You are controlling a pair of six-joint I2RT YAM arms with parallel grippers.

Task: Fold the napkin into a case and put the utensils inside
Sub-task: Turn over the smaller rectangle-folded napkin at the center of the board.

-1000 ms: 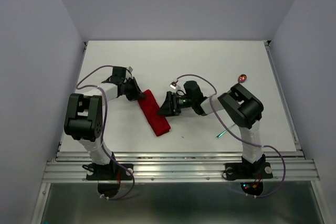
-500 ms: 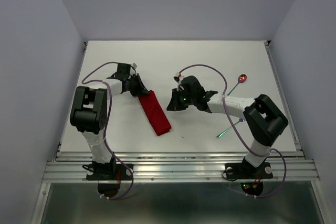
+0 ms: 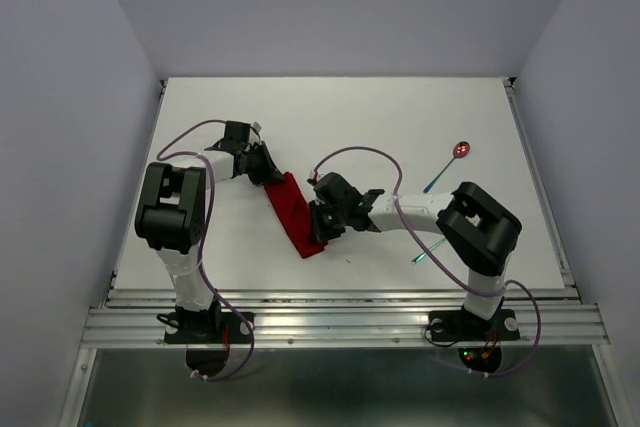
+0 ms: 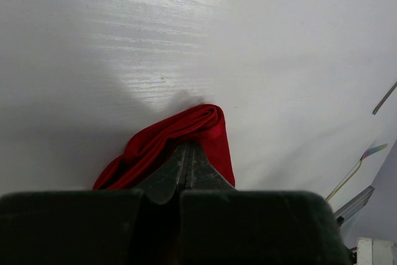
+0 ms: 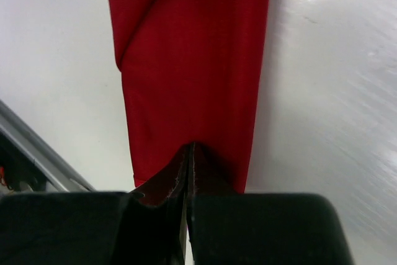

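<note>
The red napkin [image 3: 292, 209] lies as a narrow folded strip, slanting from upper left to lower right. My left gripper [image 3: 270, 176] is shut on its far end, where the cloth [image 4: 205, 122] bunches up in folds around the tips [image 4: 188, 146]. My right gripper [image 3: 318, 227] is shut with nothing between its fingers. Its closed tips [image 5: 191, 147] rest on top of the flat cloth [image 5: 192, 60] near the strip's near end. The utensils lie apart on the right: the spoon [image 3: 461, 149] with its red-pink bowl, and the teal-handled fork [image 3: 426, 252] partly behind my right arm.
The white table [image 3: 350, 117] has a metal rail [image 3: 340, 297] along its near edge, close to the napkin's near end. Grey walls stand on three sides. My right arm's forearm stretches across between the napkin and the fork.
My right gripper has shut and swung left and toward the near edge, from beside the napkin onto its near end. My left gripper stays shut on the far end.
</note>
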